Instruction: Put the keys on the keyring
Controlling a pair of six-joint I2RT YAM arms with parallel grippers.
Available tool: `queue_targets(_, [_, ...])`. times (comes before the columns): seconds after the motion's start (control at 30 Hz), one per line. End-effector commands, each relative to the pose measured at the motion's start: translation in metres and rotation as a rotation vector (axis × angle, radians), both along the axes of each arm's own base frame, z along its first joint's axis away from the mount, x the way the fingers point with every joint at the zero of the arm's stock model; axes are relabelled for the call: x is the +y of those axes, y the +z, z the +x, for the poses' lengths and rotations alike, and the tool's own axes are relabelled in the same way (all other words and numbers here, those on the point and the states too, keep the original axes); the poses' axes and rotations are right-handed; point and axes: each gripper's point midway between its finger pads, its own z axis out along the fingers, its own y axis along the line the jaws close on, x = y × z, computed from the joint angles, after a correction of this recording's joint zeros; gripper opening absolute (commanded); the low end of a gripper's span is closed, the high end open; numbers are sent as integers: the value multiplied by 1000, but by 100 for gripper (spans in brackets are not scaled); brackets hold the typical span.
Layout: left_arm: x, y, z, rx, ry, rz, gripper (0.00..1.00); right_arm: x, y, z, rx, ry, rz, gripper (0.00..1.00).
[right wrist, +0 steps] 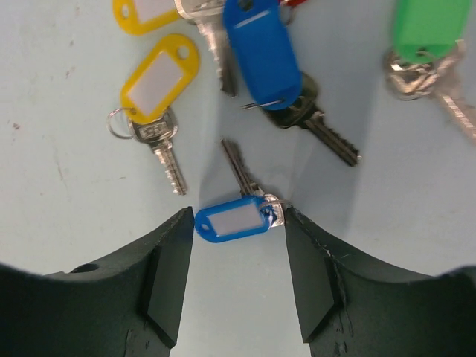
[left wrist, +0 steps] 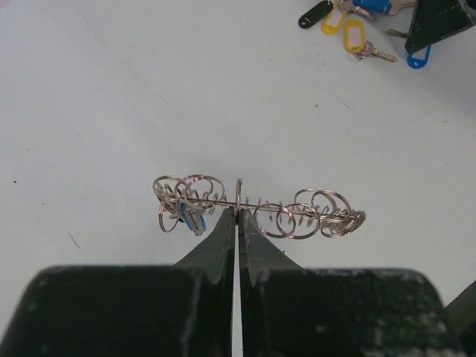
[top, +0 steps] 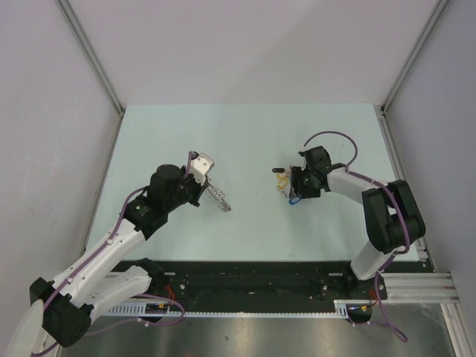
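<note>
Pale table (top: 245,134); keys (right wrist: 260,56) crowd around right claw (right wrist: 238,222).

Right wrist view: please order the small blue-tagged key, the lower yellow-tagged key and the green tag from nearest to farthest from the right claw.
1. small blue-tagged key: between the fingers of the right claw.
2. lower yellow-tagged key: up and left.
3. green tag: far upper right corner.
</note>
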Motion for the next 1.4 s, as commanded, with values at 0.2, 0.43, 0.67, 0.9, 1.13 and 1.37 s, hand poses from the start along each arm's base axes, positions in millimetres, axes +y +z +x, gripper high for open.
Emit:
queue_targets(0.2, [-4,21,4,-77,-10,-38,0,85,17,-29,-15,206,108,57])
queue_targets(0.43, [-4,22,3,-79,-14,-38,0,81,44,-21,-145,326,39,54])
queue_targets(0.67, [-6,20,3,-72,-20,-40,1,44,59,-5,-165,396,-23,50])
queue_targets(0.9, [-9,21,1,-71,-36,-44,0,39,47,-7,-77,602,15,48])
queue_targets(1.13, [-10,20,0,-71,-43,-43,0,20,23,-15,40,775,-32,49])
queue_targets(1.37, [-11,18,-1,-62,-50,-40,0,20,19,-5,36,848,-42,43])
